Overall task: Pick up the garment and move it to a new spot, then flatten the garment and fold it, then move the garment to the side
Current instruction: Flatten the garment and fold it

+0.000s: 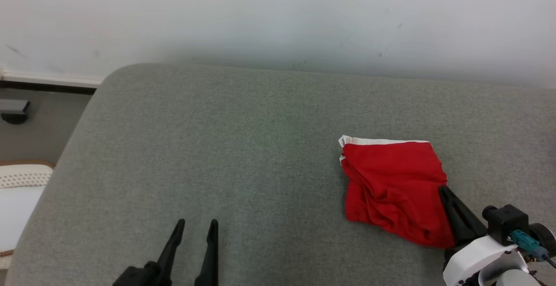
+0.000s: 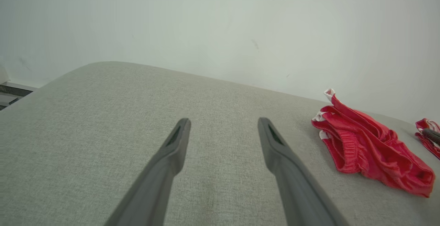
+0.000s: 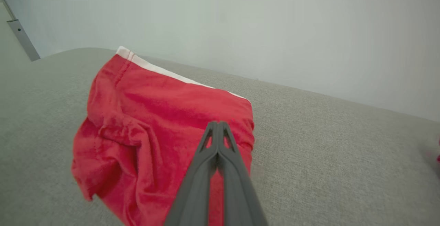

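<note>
On the grey cushion [image 1: 208, 147], rightward, red garment [image 1: 391, 186]; wide room leftward.

Rumpled red garment [image 1: 393, 186], white-edged, folded on the grey cushion [image 1: 243, 147]

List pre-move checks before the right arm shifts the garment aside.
1. Right gripper shut: ok, fingers pressed together at the garment's right edge.
2. Fabric pinched between them: cannot tell.
3. Garment folded: ok, compact block, white waistband at the far edge, some wrinkles.
4. Left gripper out of the way: ok, open, over the cushion, apart from the garment.
5. Room on the cushion left of the garment: ok.
</note>
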Tool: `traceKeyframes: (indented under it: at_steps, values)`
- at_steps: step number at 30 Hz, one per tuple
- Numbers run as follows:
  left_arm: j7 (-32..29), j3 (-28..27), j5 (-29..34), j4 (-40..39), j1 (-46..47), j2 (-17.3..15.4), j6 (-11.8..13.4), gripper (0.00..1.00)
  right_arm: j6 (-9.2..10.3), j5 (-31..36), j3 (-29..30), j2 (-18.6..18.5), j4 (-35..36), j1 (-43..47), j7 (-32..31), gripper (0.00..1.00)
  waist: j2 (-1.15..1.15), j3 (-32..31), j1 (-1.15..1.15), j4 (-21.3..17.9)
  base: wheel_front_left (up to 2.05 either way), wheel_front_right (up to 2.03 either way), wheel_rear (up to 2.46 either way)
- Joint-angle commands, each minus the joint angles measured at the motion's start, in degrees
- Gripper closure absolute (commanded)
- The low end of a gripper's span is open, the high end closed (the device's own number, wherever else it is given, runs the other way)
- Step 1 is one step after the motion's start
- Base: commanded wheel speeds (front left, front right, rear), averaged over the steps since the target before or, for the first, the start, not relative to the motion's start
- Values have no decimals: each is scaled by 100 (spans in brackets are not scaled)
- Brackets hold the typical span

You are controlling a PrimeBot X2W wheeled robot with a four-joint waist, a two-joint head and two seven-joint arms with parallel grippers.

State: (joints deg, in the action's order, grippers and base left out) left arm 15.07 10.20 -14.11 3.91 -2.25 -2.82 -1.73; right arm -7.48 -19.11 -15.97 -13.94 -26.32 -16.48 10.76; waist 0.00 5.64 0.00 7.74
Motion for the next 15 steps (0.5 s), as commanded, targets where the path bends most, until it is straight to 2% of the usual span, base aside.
traceKeyframes:
  at_steps: [1,8,15]
  values:
    - [10,14,29,13,53,-18,10,0,0,24,-37,11,-93,-69,48,100,0,89,0,103,0,0,0]
    - [9,140,-55,26,164,-18,58,0,0,-34,-516,252,-813,-367,256,100,0,195,0,234,0,0,0]
    - [9,146,-67,40,183,-18,94,0,0,-74,-1133,454,-910,-313,396,100,0,217,0,218,0,0,0]
